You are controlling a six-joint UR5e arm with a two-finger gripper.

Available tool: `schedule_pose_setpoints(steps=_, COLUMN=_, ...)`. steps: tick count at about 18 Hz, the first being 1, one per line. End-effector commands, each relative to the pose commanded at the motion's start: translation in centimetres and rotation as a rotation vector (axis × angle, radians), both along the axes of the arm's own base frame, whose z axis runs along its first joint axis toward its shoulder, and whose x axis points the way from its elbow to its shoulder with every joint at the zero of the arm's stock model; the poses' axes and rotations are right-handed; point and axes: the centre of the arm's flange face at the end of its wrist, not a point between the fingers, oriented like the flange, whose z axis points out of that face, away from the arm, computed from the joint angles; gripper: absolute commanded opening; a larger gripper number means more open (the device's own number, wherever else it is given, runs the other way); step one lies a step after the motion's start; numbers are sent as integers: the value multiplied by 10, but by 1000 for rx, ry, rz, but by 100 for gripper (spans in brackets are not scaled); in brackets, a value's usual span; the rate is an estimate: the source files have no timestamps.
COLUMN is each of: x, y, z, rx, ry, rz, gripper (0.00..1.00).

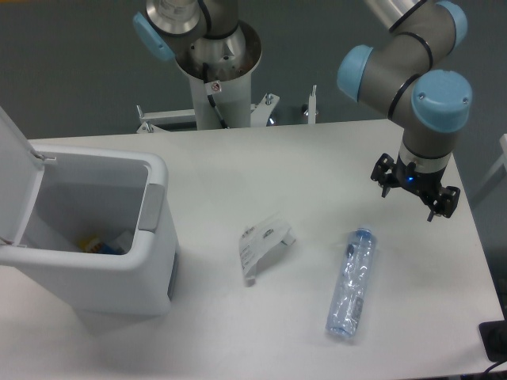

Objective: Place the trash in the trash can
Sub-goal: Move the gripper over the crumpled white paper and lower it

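A creased white paper wrapper (pixel 262 245) with dark print lies on the white table (pixel 317 158) near the middle. To its right a clear plastic bottle (pixel 352 283) with a blue cap lies on its side, cap pointing away from the camera. The trash can (pixel 139 265), a large white bin with a grey rim panel, stands at the left with its lid (pixel 17 178) raised; some items show inside. My gripper (pixel 416 194) hangs above the table at the right, beyond and to the right of the bottle, fingers spread apart and holding nothing.
The arm's base column (pixel 214 71) stands behind the table's far edge. A dark object (pixel 495 340) sits off the table's front right corner. The table's right edge runs close to the gripper.
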Motion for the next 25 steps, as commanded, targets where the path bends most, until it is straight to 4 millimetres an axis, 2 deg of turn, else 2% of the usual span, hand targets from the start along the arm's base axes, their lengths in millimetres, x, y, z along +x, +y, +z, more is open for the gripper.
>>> schedule_pose_setpoints(steps=9, x=3, y=4, z=-1, rx=28, ry=-18, rz=0, gripper=100)
schedule_pose_setpoints(steps=12, x=10, y=7, z=-8, rx=43, ry=-39, rz=10, gripper=100)
schedule_pose_setpoints(steps=16, x=34, y=32, z=-14, rx=64, ry=-35, rz=107, gripper=100)
schedule_pose_setpoints(steps=21, x=93, y=76, z=-30, rx=71, ry=-52, rz=130, gripper=100)
schedule_pose_setpoints(steps=25, x=131, y=93, z=-47, rx=52, ry=-82, rz=100, gripper=100)
